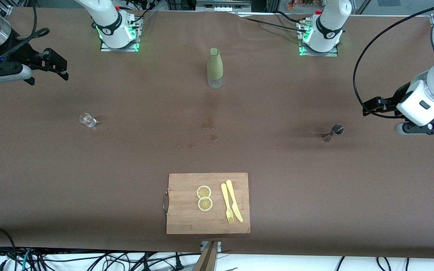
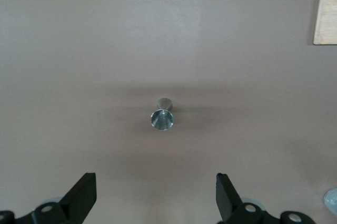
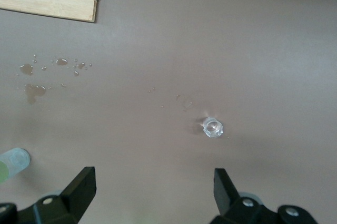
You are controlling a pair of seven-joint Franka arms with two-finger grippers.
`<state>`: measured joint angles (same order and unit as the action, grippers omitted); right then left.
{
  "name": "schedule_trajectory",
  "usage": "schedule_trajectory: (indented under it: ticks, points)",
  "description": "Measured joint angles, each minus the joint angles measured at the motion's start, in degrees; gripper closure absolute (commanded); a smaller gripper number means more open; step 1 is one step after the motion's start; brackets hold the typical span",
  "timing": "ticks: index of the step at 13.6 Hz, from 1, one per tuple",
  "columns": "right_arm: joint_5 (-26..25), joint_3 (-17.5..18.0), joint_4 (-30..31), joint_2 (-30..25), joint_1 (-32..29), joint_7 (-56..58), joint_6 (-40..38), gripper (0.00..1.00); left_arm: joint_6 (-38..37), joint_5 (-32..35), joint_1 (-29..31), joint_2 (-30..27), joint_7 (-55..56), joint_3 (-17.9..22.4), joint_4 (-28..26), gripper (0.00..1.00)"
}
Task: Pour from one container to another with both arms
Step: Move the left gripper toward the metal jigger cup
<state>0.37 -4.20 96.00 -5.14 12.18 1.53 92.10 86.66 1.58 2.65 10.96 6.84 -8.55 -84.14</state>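
Observation:
A small clear glass [image 1: 87,120] [image 3: 213,128] stands toward the right arm's end of the table. A small metal jigger [image 1: 333,132] [image 2: 162,118] stands toward the left arm's end. A tall green bottle [image 1: 214,67] [image 3: 13,162] stands upright between the two arm bases. My left gripper [image 1: 369,107] [image 2: 156,182] hangs open above the table beside the jigger, holding nothing. My right gripper [image 1: 64,69] [image 3: 154,176] is open too, up over the table near the glass, with nothing between its fingers.
A wooden cutting board [image 1: 187,222] [image 3: 63,0] lies near the front camera's edge, carrying two lemon slices [image 1: 204,198], a yellow fork [image 1: 226,203] and a yellow knife [image 1: 234,199]. Small water spots [image 1: 209,131] mark the brown table cover between the bottle and the board.

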Motion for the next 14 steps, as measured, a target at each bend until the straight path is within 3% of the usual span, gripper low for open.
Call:
schedule_trajectory:
  ticks: [4, 9, 14]
  points:
    - [0.0, 0.2, -0.1, 0.0, 0.2, 0.0, 1.1, 0.01, 0.0, -1.5, 0.9, -2.4, 0.0, -0.8, -2.2, 0.0]
    - [0.0, 0.2, -0.1, 0.0, 0.4, 0.0, 1.3, 0.01, 3.2, -3.5, 2.1, -6.6, -1.7, -0.8, -9.2, 0.0]
    - [0.0, 0.3, 0.0, 0.1, 0.5, 0.0, 1.4, 0.01, 3.4, -13.1, 8.2, -6.2, -21.4, -0.5, -11.1, 0.0]
